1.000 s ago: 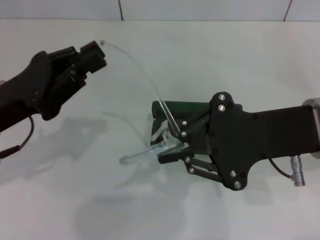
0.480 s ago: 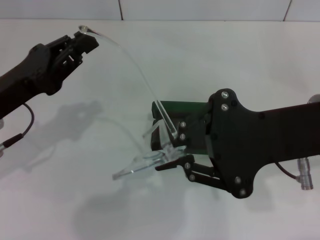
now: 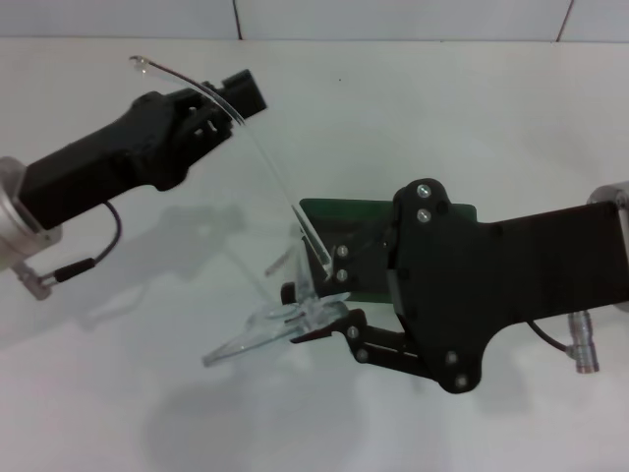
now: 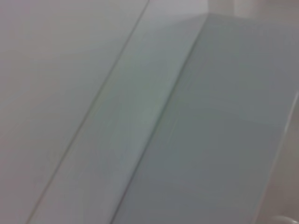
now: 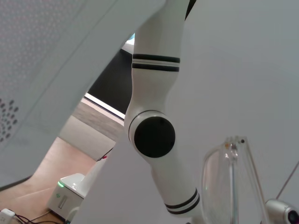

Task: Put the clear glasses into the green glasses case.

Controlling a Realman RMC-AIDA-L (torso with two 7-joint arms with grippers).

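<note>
The clear glasses (image 3: 278,321) hang above the table, held between both grippers. Their front tilts low at the centre, and one long thin arm (image 3: 263,157) arcs up to the far left. My right gripper (image 3: 329,298) is shut on the front near the hinge. My left gripper (image 3: 218,98) is shut on the raised arm a little below its tip, which sticks out past the fingers. The green glasses case (image 3: 352,209) lies on the table behind the right gripper, mostly hidden by it. In the right wrist view one lens (image 5: 223,179) shows close up.
The white table (image 3: 491,118) stretches all around, with a tiled wall (image 3: 393,18) at the back. A white robot arm segment (image 5: 154,116) fills the middle of the right wrist view. The left wrist view shows only pale flat surfaces.
My left gripper has swung right and nearer, sliding down the glasses arm so its tip now pokes out. The right gripper and the glasses front have shifted slightly left and higher.
</note>
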